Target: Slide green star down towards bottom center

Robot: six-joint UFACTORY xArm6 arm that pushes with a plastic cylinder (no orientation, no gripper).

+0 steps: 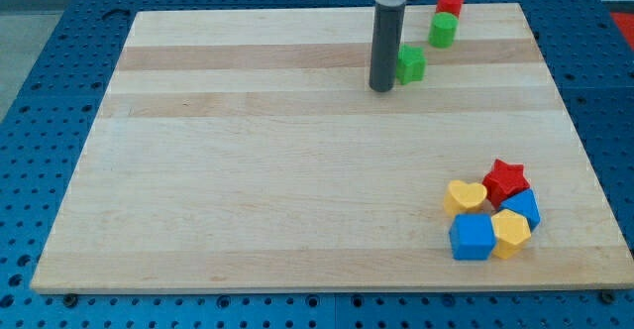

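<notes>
The green star (411, 63) lies on the wooden board (248, 170) near the view's top, right of centre; its shape is hard to make out from here. My tip (381, 88) rests on the board just left of it and slightly lower in the view, close against its left side. The dark rod rises from the tip to the view's top edge and hides a sliver of the star's left edge.
A green cylinder (443, 29) and a red cylinder (451, 1) stand up and right of the star. At the bottom right sits a cluster: red star (505, 179), yellow heart (465, 197), blue block (524, 208), blue cube (472, 237), yellow hexagon (510, 233).
</notes>
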